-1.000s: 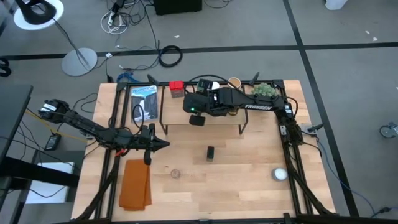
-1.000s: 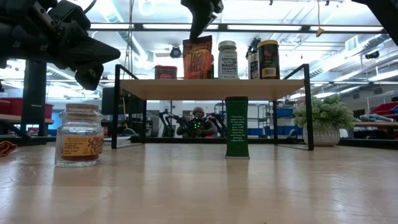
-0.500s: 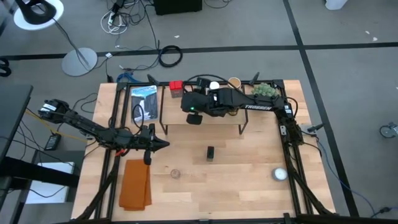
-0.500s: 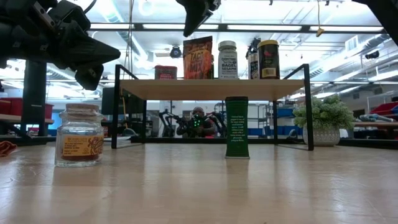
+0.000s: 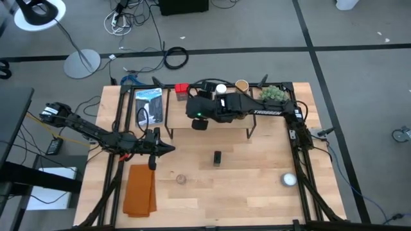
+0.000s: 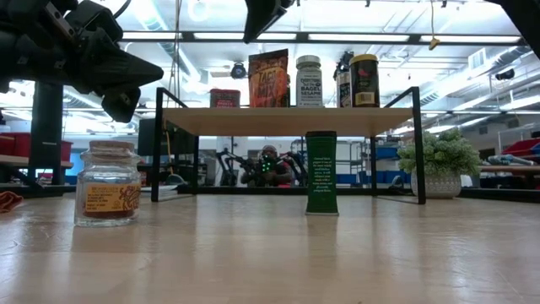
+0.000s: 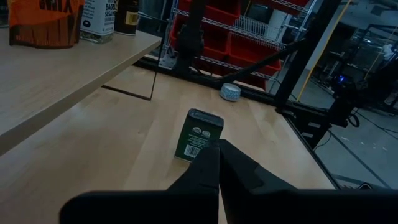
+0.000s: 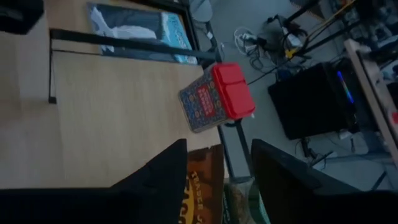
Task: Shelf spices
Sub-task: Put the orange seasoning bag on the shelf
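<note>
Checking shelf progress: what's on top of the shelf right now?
On the shelf: red tin, orange pouch, white-lidded jar, dark yellow-lidded jar. Another jar between those two is mostly hidden.

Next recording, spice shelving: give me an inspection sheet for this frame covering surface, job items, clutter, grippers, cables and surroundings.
Surface: light-wood tabletop, dry and unmarked.
Job's things: low wooden shelf on black legs carries a red square tin, an orange pouch, a white-lidded jar and a dark yellow-lidded jar. A dark green box and a glass jar of red spice stand on the table, unshelved.
Clutter: orange cloth, white round object, green plant ball, blue-and-white package.
Grippers: right gripper open above the pouch; left gripper shut, empty, facing the green box.
Cables: coils on the floor.
Surroundings: grey floor, lamp stand.
</note>
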